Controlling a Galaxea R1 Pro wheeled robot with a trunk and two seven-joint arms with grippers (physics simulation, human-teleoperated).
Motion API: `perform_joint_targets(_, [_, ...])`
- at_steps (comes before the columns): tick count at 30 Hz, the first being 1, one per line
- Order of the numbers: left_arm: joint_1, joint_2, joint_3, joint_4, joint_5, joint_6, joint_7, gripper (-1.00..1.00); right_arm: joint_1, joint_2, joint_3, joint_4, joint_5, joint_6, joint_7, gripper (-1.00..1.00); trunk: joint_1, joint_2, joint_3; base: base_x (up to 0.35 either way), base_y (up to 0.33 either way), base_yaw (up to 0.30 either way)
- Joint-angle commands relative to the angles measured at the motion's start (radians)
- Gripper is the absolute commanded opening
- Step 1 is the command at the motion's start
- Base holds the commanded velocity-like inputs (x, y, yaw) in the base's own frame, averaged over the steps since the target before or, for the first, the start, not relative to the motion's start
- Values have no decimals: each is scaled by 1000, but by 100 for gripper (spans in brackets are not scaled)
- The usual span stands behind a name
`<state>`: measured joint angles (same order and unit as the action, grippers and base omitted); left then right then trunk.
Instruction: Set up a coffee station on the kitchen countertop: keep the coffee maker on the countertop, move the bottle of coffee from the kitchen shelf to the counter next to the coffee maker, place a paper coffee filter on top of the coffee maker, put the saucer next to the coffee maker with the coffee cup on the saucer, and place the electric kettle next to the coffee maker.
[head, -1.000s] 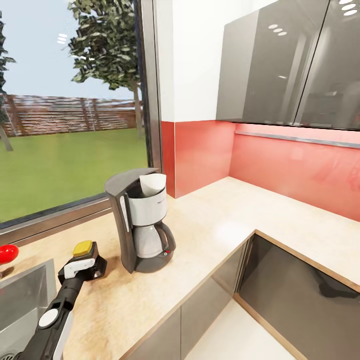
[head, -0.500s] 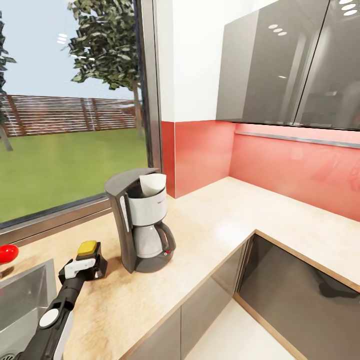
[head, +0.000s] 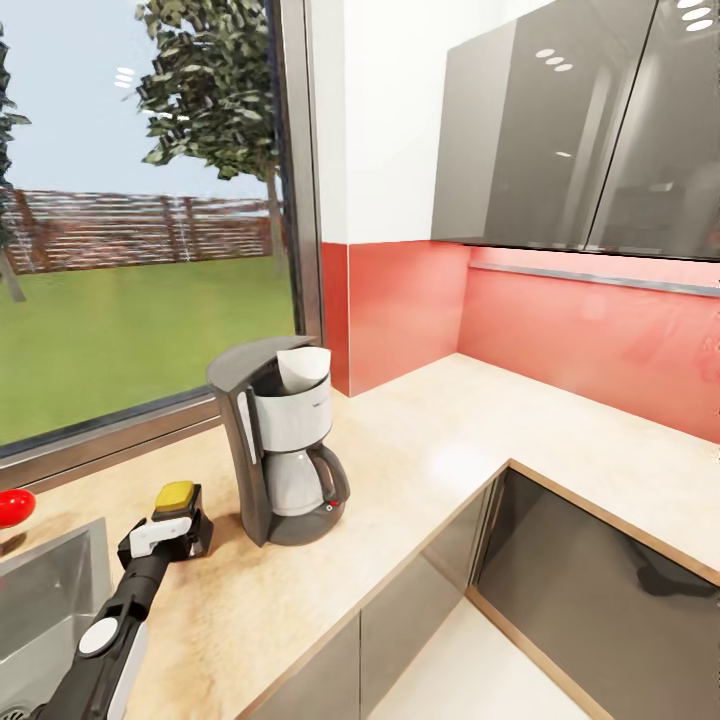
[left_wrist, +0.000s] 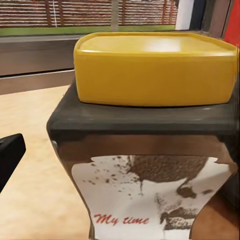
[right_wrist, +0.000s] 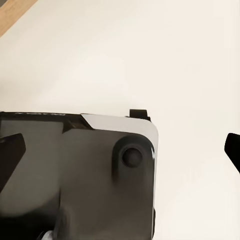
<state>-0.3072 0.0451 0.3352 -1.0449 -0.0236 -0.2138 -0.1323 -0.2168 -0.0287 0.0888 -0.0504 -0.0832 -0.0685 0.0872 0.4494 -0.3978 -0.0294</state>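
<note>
The left gripper (head: 172, 528) is closed around the small bottle of coffee (head: 178, 515) with the yellow cap, holding it upright low over the light wood tabletop (head: 420, 450), so it can stand when set down. I cannot see if the bottle touches the top. Just beside it stands the tall grey coffee maker (head: 282, 440), with the white paper filter (head: 305, 368) on top. That looks like a good spot. The right gripper (right_wrist: 120, 150) looks open and holds nothing.
</note>
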Motion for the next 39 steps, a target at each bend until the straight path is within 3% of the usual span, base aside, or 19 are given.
perform_joint_targets(1, [-1,-1,3,0,-2,-3,-7,100,-1,0,8,1,-9,-4,3,100,1,-2,-2,0,-128,0])
perform_joint_targets(25, [-1,-1,4,0,-2,-3,-7,100,-1,0,8,1,-9,-4,3,100,1,-2,-2,-1,-14,0])
perform_joint_targets(39, [-1,0,5,0,-2,-3,-7,100,-1,0,8,1,-9,-4,3,100,1,-2,-2,-157,0,0])
